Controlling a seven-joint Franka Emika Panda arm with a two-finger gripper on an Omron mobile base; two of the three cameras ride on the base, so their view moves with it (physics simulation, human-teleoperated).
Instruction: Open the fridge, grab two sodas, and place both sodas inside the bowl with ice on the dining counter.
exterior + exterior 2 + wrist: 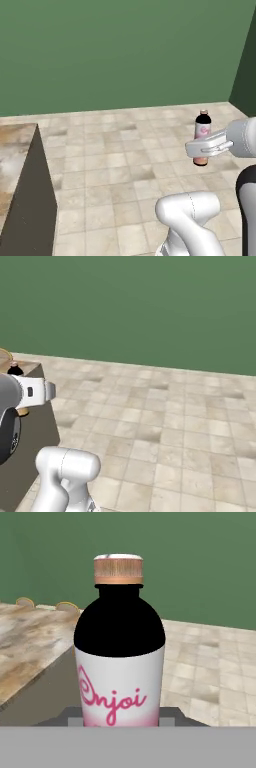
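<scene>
My gripper (202, 148) is shut on a soda bottle (202, 131) and holds it upright in the air above the tiled floor. The bottle (120, 657) is dark, with a white-and-pink label and a coppery cap, and the light grey fingers (67, 716) grip its base. From the right, the bottle's top (15, 369) peeks over the white hand (35, 391). The dining counter (15, 150), marbled beige with a dark side panel, lies to the left. Behind the counter's far edge stand two tan rounded chair backs; I cannot make out the bowl. The fridge is out of view.
A green wall (125, 50) closes the back of the room. Beige tiled floor (125, 165) stretches between the counter and the wall. The counter's dark side panel (30, 431) stands close to the arm's left.
</scene>
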